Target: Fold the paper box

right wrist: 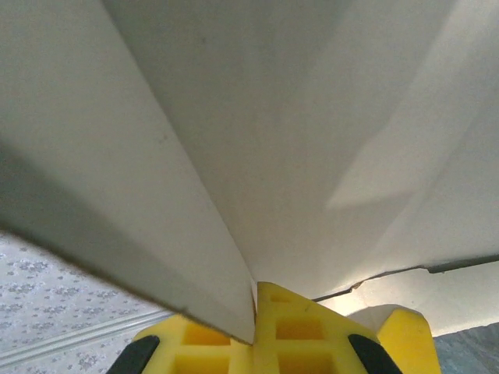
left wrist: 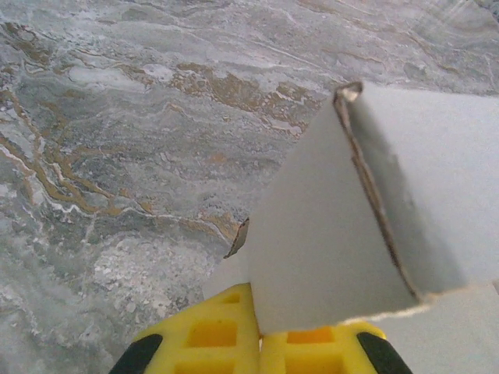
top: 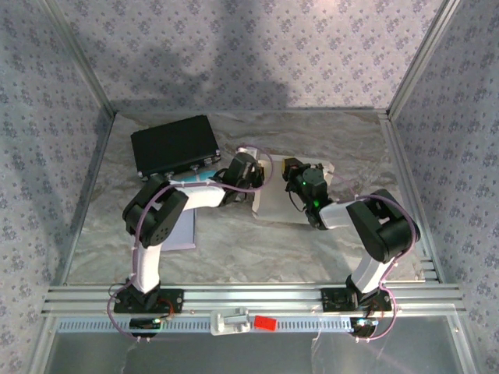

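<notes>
White paper box [left wrist: 312, 234] — flaps pinched in both jaws.

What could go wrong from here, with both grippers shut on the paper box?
1. The left gripper pinches only the narrow bottom edge of a raised flap, so the flap may slip out during the fold.
2. The right gripper is clamped on the same paper box. Opposing pulls could tear or crease the thin card.
3. In the top view the two grippers sit close together over the box, so they might collide.
</notes>
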